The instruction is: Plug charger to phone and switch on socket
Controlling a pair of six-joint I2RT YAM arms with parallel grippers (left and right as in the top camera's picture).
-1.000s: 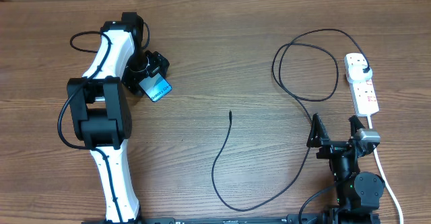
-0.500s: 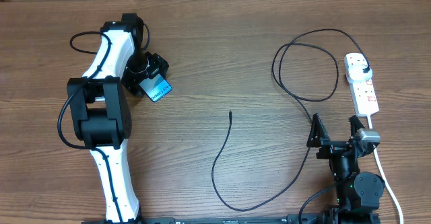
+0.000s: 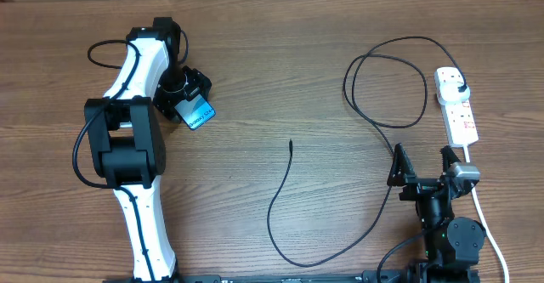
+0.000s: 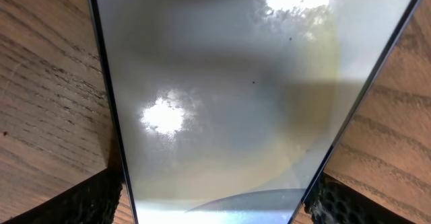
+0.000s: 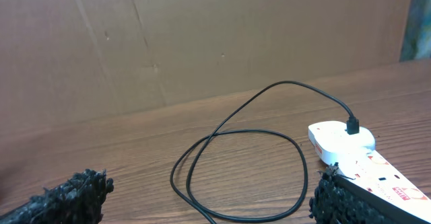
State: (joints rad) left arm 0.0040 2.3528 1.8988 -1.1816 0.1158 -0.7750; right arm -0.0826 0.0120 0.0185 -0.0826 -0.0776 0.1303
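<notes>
The phone (image 3: 197, 115), its screen lit cyan, lies on the table at the left under my left gripper (image 3: 189, 104). In the left wrist view the phone (image 4: 229, 103) fills the frame, and my left gripper (image 4: 215, 207) has a pad against each long edge. The charger cable (image 3: 280, 189) runs from its loose tip (image 3: 291, 144) at the table's middle, loops at the right, and ends in a plug (image 3: 460, 87) seated in the socket (image 3: 456, 106). My right gripper (image 3: 422, 166) stands open and empty, with the cable loop (image 5: 236, 136) and socket (image 5: 350, 150) ahead of it.
The socket's thick white cord (image 3: 484, 215) runs down the right side past my right arm. A brown cardboard wall (image 5: 202, 35) stands behind the table.
My left gripper's jaws have narrowed onto the phone's edges, and the phone has shifted very slightly. The right arm and the cable have not moved.
</notes>
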